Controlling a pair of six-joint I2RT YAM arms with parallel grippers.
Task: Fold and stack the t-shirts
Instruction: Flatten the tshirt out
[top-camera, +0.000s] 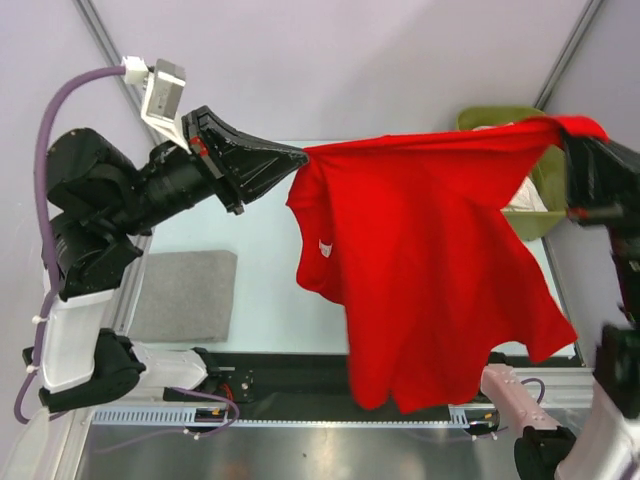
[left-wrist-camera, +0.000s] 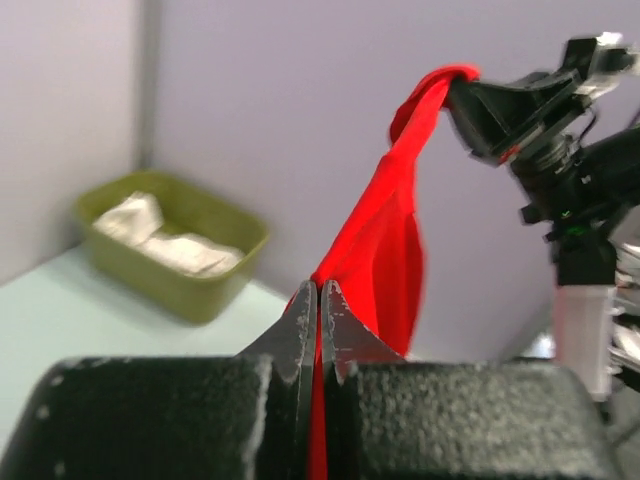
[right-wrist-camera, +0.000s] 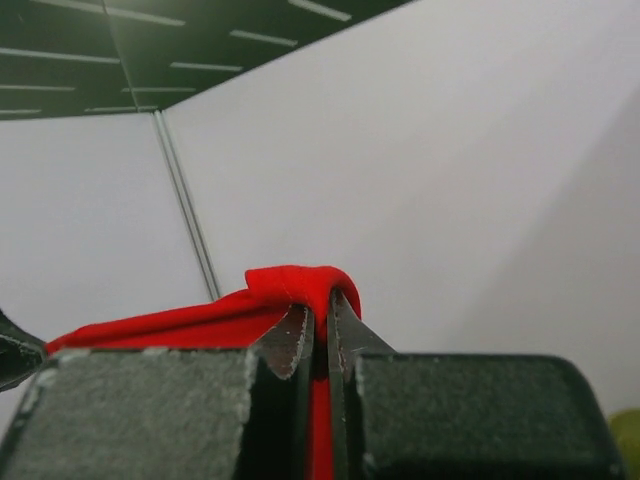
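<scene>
The red t-shirt (top-camera: 430, 260) hangs spread in the air between both grippers, well above the table. My left gripper (top-camera: 303, 155) is shut on its left top edge; in the left wrist view the red cloth (left-wrist-camera: 380, 250) runs out from between the closed fingers (left-wrist-camera: 300, 330). My right gripper (top-camera: 572, 150) is shut on the right top corner; in the right wrist view the red cloth (right-wrist-camera: 290, 290) folds over the fingertips (right-wrist-camera: 345, 335). White t-shirts (left-wrist-camera: 165, 240) lie crumpled in the tub.
An olive-green tub (top-camera: 540, 180) stands at the far right corner, partly hidden behind the shirt; it also shows in the left wrist view (left-wrist-camera: 180, 275). A grey pad (top-camera: 185, 295) lies on the table (top-camera: 260, 260) at the left. Walls close in the back and sides.
</scene>
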